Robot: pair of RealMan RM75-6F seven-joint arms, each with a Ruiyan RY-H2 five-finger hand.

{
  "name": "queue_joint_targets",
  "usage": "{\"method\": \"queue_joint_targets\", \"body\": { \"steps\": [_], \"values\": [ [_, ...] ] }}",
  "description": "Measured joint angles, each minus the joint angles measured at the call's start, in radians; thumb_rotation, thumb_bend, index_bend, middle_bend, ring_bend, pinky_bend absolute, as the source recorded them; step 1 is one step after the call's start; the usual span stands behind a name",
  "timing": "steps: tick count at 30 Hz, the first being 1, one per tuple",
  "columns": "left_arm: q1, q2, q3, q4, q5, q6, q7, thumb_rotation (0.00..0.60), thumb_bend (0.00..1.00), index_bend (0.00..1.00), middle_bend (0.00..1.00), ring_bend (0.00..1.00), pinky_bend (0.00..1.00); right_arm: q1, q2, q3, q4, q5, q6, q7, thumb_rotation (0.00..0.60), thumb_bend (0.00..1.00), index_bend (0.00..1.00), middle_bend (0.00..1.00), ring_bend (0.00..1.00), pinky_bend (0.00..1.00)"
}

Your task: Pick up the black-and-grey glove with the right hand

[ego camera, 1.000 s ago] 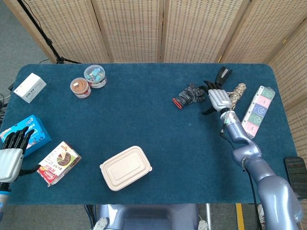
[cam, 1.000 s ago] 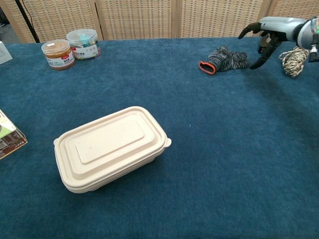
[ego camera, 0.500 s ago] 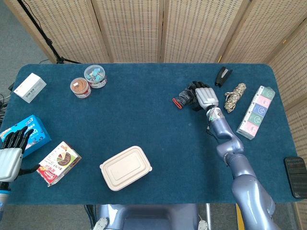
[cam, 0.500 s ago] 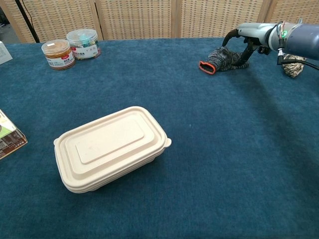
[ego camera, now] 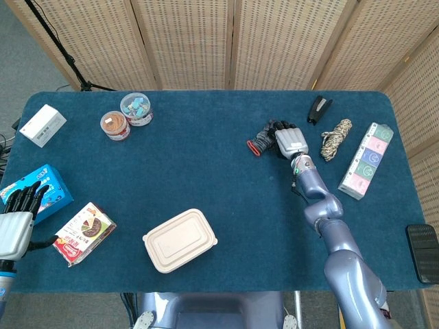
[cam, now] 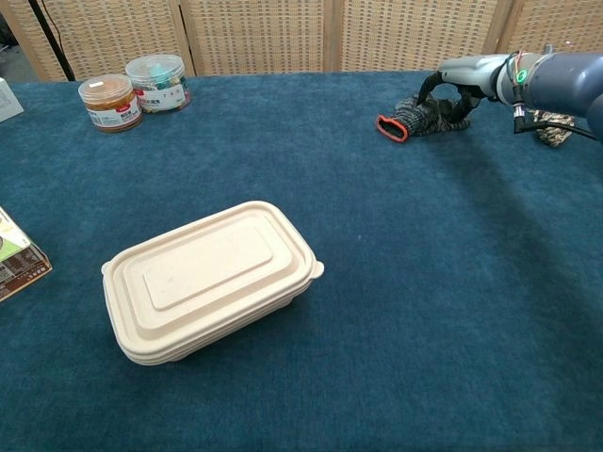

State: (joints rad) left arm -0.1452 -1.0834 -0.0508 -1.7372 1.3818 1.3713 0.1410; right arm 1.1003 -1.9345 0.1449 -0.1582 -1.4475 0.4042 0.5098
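The black-and-grey glove [ego camera: 264,140] is lying on the blue table [ego camera: 206,178] toward its far right, with the right hand [ego camera: 290,140] resting over its finger end (orange cuff poking out leftward), fingers [cam: 435,83] curling down around it.

We cannot tell whether the right hand [ego camera: 291,140] grips the glove [ego camera: 264,139]: its palm covers the glove's far end from above, and in the chest view its dark fingers [cam: 443,83] curl over the fabric without showing contact. Behind the forearm, the rope [cam: 550,133] is partly hidden in the chest view. The left hand [ego camera: 16,218] is cut by the head view's left edge. In the chest view, the white box [cam: 8,98] and snack pack [cam: 17,260] are clipped at the left edge.
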Motion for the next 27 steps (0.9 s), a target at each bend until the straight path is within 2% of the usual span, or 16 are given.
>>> {"method": "queue_joint_targets", "body": {
  "steps": [4, 8, 11, 17, 21, 23, 27],
  "values": [
    [0.000, 0.001, 0.002, -0.002, 0.005, 0.000, -0.002, 0.600, 0.00, 0.00, 0.00, 0.00, 0.00, -0.005, 0.024, -0.010, -0.031, -0.007, -0.005, 0.003, 0.600, 0.99, 0.35, 0.29, 0.21, 0.24],
    [0.001, 0.005, 0.005, -0.003, 0.010, 0.002, -0.008, 0.600, 0.00, 0.00, 0.00, 0.00, 0.00, -0.013, 0.067, -0.023, -0.089, -0.017, 0.003, 0.018, 0.600, 1.00, 0.40, 0.35, 0.29, 0.34],
    [0.001, 0.008, 0.006, -0.004, 0.013, 0.001, -0.014, 0.600, 0.00, 0.00, 0.00, 0.00, 0.00, -0.025, 0.112, -0.036, -0.152, -0.028, 0.028, 0.029, 0.600, 1.00, 0.42, 0.36, 0.31, 0.36],
    [-0.001, 0.011, 0.009, -0.003, 0.016, -0.005, -0.019, 0.600, 0.00, 0.00, 0.00, 0.00, 0.00, -0.057, 0.231, -0.067, -0.351, -0.051, 0.066, 0.033, 0.600, 1.00, 0.42, 0.38, 0.33, 0.37],
    [-0.002, 0.012, 0.010, -0.005, 0.015, -0.007, -0.016, 0.600, 0.00, 0.00, 0.00, 0.00, 0.00, -0.087, 0.332, -0.073, -0.541, -0.057, 0.130, 0.003, 0.600, 1.00, 0.40, 0.35, 0.32, 0.37],
    [-0.003, 0.011, 0.011, -0.006, 0.016, -0.007, -0.015, 0.600, 0.00, 0.00, 0.00, 0.00, 0.00, -0.100, 0.375, -0.071, -0.622, -0.055, 0.165, -0.026, 0.600, 0.95, 0.36, 0.31, 0.29, 0.35],
    [-0.003, 0.011, 0.013, -0.006, 0.019, -0.007, -0.014, 0.600, 0.00, 0.00, 0.00, 0.00, 0.00, -0.125, 0.434, -0.055, -0.729, -0.036, 0.234, -0.131, 0.600, 0.50, 0.14, 0.07, 0.07, 0.16]
  ]
}}
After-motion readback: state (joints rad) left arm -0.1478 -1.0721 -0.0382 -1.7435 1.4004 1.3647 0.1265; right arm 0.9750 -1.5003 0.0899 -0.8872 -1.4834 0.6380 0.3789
